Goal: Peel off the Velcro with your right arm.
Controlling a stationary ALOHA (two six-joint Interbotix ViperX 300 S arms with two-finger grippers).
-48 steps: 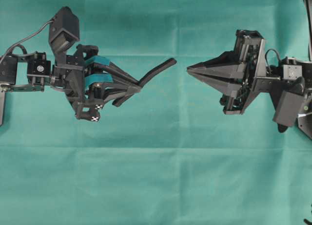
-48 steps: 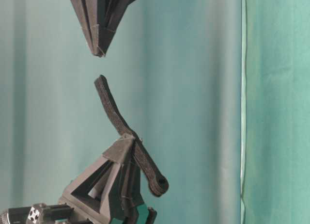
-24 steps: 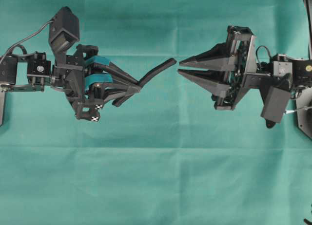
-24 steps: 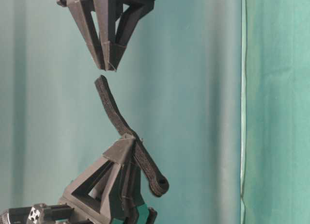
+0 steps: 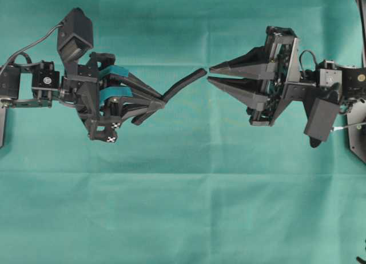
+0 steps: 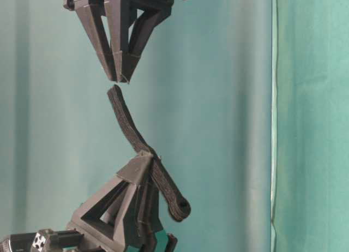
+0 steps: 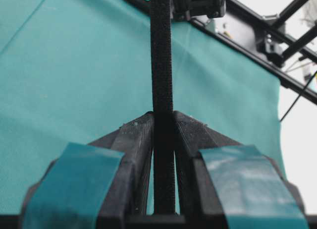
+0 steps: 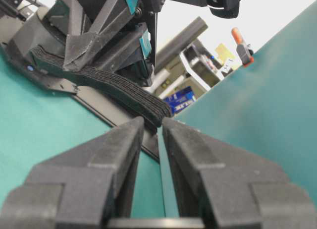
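the overhead view looks straight down on the bench from far off. the table-level view sits low, near, facing across the strip. each wrist view peers close along its own fingers. all but the left wrist view share the gap where the strip's free end lies.

A teal-green cloth covers the whole work surface, creased by faint fold lines running from nine to three o'clock in the overhead view. Toward one o'clock in the right wrist view, past the cloth's edge, stand a grey bar, an orange-handled clamp and a blue box (its print too blurred to read). Behind them the room is bright, washed-out white.
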